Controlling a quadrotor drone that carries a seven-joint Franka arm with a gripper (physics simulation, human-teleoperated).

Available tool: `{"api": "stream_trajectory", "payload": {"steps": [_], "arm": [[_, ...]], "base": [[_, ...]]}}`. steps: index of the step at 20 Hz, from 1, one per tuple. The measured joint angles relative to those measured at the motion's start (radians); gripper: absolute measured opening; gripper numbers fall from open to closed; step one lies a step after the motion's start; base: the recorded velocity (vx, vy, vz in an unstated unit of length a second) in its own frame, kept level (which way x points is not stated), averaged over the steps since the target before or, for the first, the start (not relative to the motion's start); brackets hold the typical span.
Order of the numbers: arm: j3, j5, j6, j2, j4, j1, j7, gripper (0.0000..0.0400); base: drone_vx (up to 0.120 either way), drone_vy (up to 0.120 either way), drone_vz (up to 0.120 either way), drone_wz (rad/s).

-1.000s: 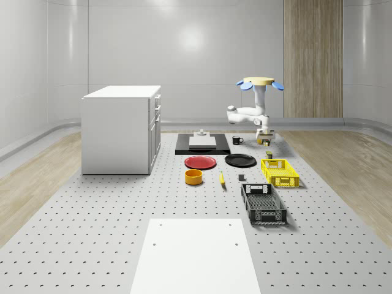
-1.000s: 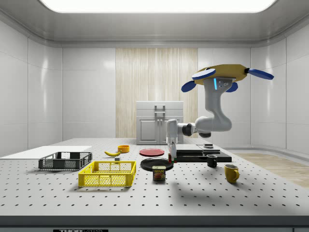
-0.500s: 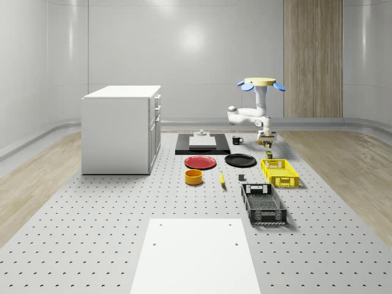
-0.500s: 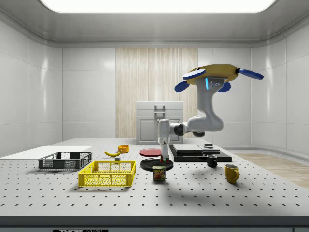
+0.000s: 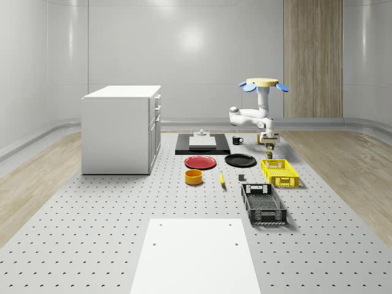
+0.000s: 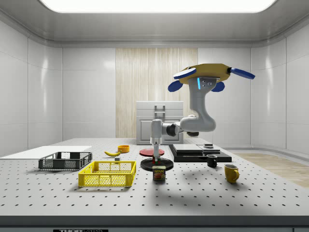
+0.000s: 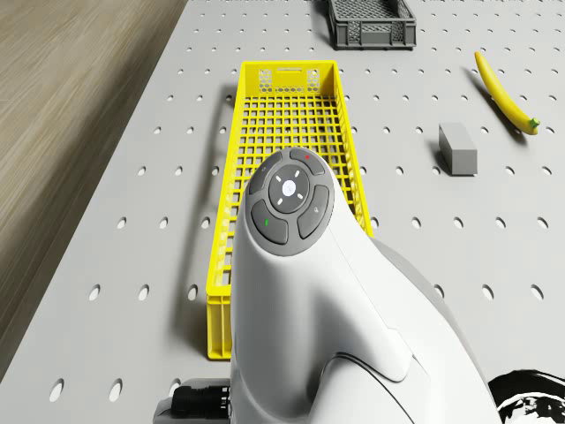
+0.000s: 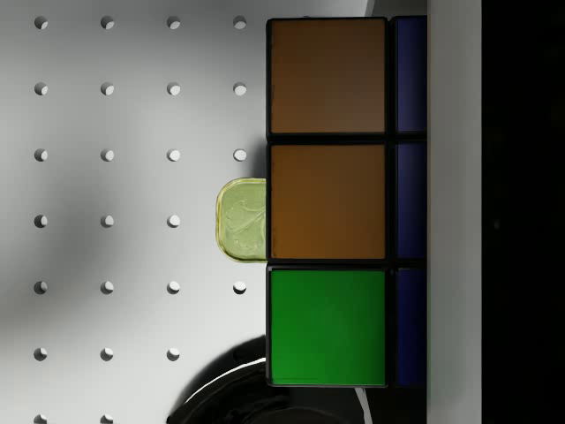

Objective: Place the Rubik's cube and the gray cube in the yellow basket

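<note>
- The gripper [image 6: 155, 155] was closed on the Rubik's cube [image 8: 328, 201], which sat close against the wrist camera with 2 orange tiles and 1 green tile facing it; carrying it clamped this way looked meant for a clean release into the basket.
- In the side view the gripper hung pointing down above the can [image 6: 159, 173] and near the black plate [image 6: 157, 165], short of the yellow basket [image 6: 107, 174], so the cube was probably in transit, not yet over its target.
- The drone [image 6: 207, 76] hovered above the table [image 6: 193, 198], on the side view's right of the yellow basket, its arm [image 6: 186, 126] reaching toward the basket.
- The yellow basket appeared empty, bare mesh showing in the drone view.
- The gray cube [image 7: 457, 147] lay on the table beside the yellow basket, between it and the banana [image 7: 505, 93], untouched; by my reading, the 2nd half of the task remained.
- The black basket [image 5: 263, 203] beyond the yellow one also looked empty.
</note>
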Motion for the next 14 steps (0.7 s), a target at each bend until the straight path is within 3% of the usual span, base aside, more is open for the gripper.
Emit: {"api": "stream_trajectory", "payload": {"steps": [14], "arm": [[0.003,0.008,0.019,-0.021,0.001,-0.004,0.003,0.0325]], "base": [[0.120,0.000,0.000,0.000]]}}
